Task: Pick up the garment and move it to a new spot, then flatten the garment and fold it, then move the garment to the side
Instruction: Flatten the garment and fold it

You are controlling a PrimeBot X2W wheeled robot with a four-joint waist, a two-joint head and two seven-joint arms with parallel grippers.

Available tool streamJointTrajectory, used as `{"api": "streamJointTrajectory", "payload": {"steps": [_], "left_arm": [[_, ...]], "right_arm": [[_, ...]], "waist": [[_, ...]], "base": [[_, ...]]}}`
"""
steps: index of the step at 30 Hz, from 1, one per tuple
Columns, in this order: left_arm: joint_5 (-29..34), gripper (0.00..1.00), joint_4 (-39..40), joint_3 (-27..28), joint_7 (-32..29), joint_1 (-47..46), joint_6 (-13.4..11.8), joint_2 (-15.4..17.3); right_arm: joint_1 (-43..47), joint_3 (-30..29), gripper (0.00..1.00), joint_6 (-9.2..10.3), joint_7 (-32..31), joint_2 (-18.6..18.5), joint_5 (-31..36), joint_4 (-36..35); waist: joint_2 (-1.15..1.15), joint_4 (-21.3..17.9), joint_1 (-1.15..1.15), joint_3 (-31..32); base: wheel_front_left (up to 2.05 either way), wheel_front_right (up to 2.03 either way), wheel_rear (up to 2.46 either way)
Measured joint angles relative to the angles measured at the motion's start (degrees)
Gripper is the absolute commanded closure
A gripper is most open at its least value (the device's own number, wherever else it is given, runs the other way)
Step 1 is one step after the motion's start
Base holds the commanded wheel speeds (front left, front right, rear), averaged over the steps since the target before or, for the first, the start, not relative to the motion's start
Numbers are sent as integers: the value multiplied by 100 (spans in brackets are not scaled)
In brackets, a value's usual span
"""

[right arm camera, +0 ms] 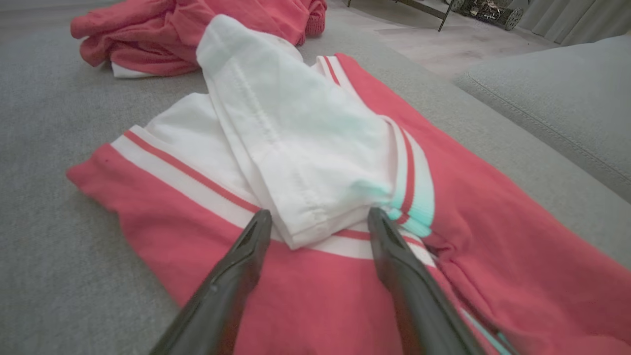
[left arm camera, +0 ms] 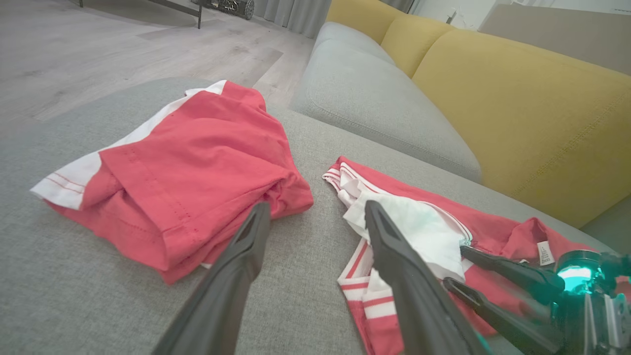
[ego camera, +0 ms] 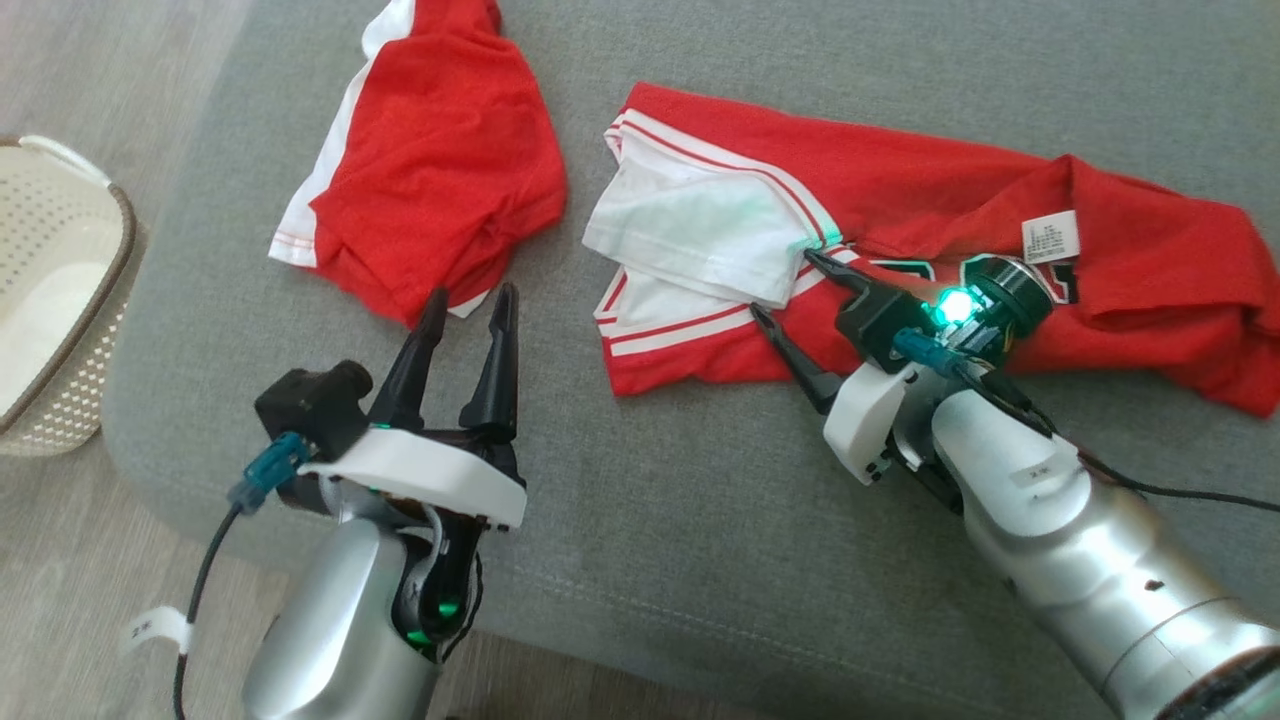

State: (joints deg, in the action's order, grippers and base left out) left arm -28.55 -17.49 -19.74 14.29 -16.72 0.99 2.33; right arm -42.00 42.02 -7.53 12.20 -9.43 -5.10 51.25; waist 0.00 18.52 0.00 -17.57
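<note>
The left pincer (ego camera: 472, 295) sits closest, released, its jaws spread and empty above the grey sofa cushion (ego camera: 650, 520). Its tips are just short of a bunched red garment (ego camera: 440, 160). The right pincer (ego camera: 782, 283) is released too, holding nothing. Its two tips straddle the loose corner of the white sleeve (ego camera: 690, 225), which lies doubled over the long red-and-white shirt (ego camera: 900, 190). That shirt is stretched across the cushion and rumpled at its far right end.

This looks like the flattening step. I'd say the right pincer should drop until both tips bracket only the sleeve's hem, then pinch just that layer and draw it outward slowly. Biting deeper would likely catch the striped body underneath and drag the whole shirt along.
</note>
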Motion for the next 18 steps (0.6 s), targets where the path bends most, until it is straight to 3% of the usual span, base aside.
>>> {"api": "streamJointTrajectory", "payload": {"steps": [1, 2, 3, 18], "left_arm": [[0, 0, 0, 0, 0, 0, 0, 0], [-4, 0, 5, -11, 1, 0, -4, -1], [-4, 0, 9, -23, 1, 0, -5, -1], [-87, 0, 10, -201, 1, -1, -101, -5]], "right_arm": [[0, 0, 26, 0, 0, 0, 0, 0], [-12, 7, 76, 0, 21, 9, -27, 54], [-21, 1, 100, 0, 56, 16, -60, 79], [-358, -769, 100, 0, 200, 4, -415, -105]], "waist": [[0, 0, 0, 0], [0, 13, 0, -12], [0, 24, 0, -21], [0, 21, 0, 122]], "base": [[0, 0, 0], [0, 0, 0], [0, 0, 0], [0, 0, 0]]}}
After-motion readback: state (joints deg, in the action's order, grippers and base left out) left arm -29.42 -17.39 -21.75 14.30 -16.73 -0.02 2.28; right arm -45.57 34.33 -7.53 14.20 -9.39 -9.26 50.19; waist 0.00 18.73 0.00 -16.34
